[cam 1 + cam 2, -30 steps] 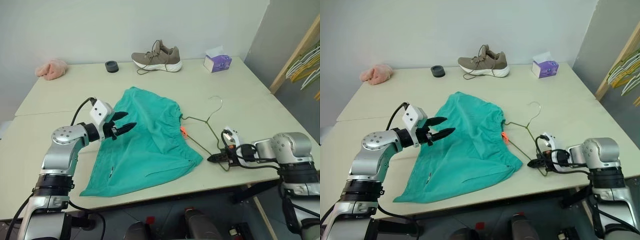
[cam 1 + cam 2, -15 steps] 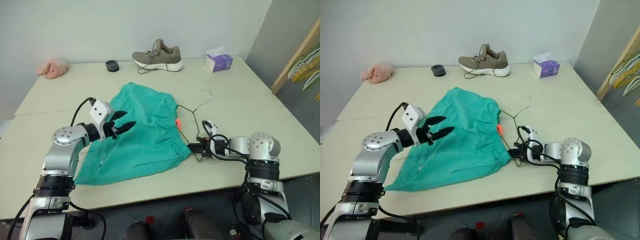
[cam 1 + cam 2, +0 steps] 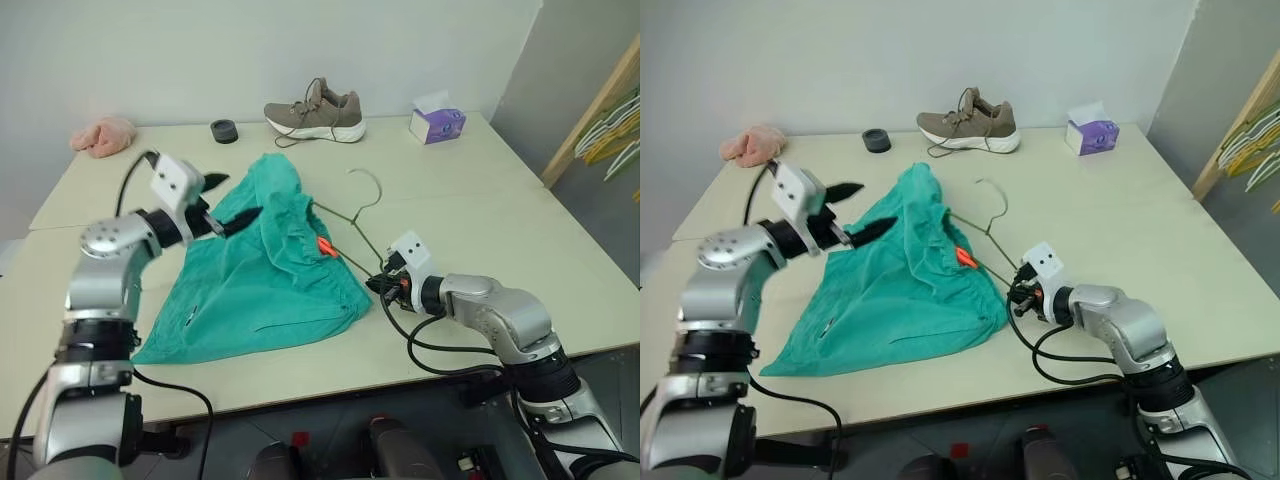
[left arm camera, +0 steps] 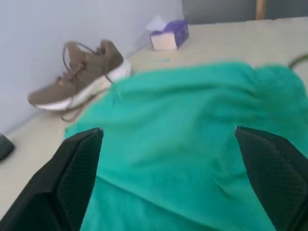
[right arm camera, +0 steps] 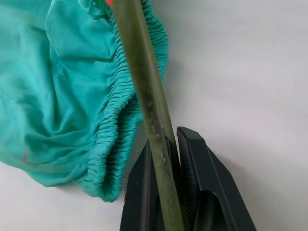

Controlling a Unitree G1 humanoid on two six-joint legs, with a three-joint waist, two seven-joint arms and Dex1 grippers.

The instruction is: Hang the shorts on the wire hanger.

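The large teal-green fabric shorts (image 3: 255, 275) lie spread on the pale table (image 3: 480, 190), left of centre, their gathered waistband turned to the right with the orange drawstring (image 3: 324, 246) showing at its edge. The thin dull-gold wire hanger (image 3: 345, 222) lies just right of the waistband, one arm of it running in under the bunched cloth, the curved hook pointing toward the far side.

The right gripper (image 3: 381, 285) is clamped on the near corner of the wire hanger, the wire pinched between its two black fingers (image 5: 197, 192) right beside the elastic hem. The left gripper (image 3: 228, 202) hovers above the far left part of the shorts with its fingers spread wide and nothing between them.

Judging by this, the step in hand is threading the hanger into the waistband: the wire is partly in, the cloth not yet carried by it. The next move likely calls for the left gripper to come down and pinch the waistband, holding it open or steady, while the right one slides the wire further across. The thin wire could twist in the grip, and loose fabric may bunch ahead of it
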